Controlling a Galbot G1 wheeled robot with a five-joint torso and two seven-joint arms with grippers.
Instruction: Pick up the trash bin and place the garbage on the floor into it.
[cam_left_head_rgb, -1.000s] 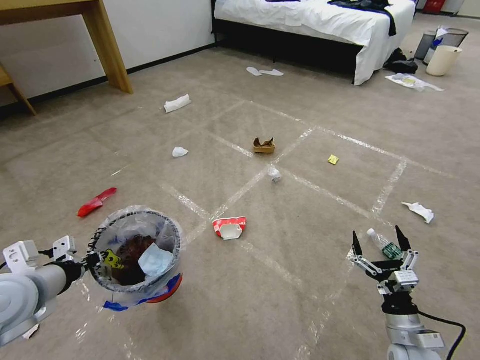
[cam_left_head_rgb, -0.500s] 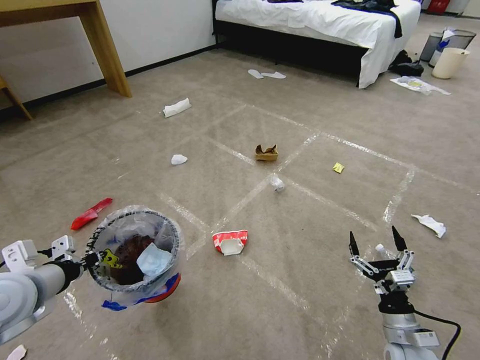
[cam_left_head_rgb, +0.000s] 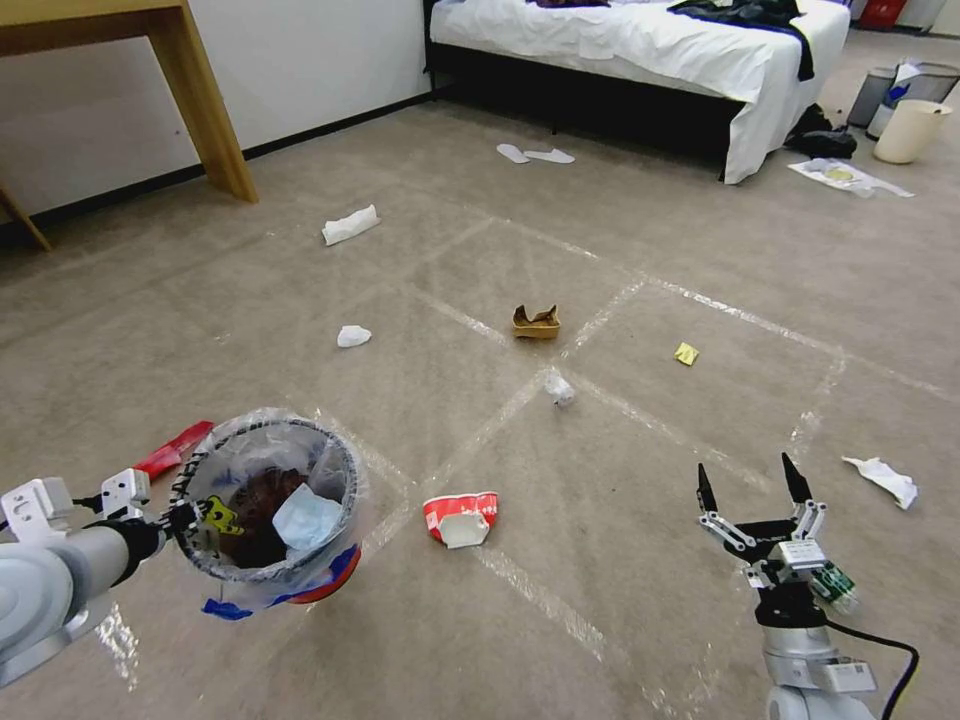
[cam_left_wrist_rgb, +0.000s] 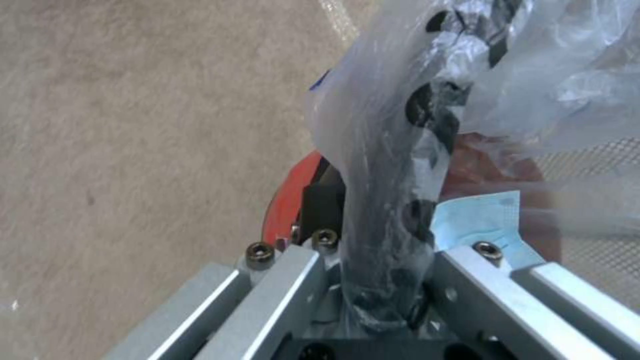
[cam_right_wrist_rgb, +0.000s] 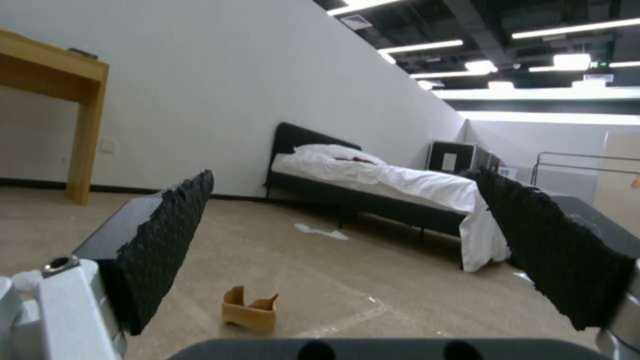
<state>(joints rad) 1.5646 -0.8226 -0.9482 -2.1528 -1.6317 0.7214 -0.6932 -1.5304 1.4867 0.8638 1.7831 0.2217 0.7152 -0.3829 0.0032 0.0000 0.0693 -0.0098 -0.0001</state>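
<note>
Bin in hand, much litter left on the floor (cam_left_head_rgb: 620, 620).
Our left gripper (cam_left_head_rgb: 185, 522) pinches the trash bin (cam_left_head_rgb: 270, 520) rim, a face mask (cam_left_head_rgb: 303, 517) inside; paper bowl (cam_left_head_rgb: 461, 516), cardboard tray (cam_left_head_rgb: 536, 322), tissues remain; right gripper (cam_left_head_rgb: 752, 487) spread, empty.

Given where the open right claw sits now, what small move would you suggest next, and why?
Probably lower the right claw back toward the small bottle lying on the floor beside its wrist. That claw is open and empty, while the left claw already holds the trash bin by its rim.
</note>
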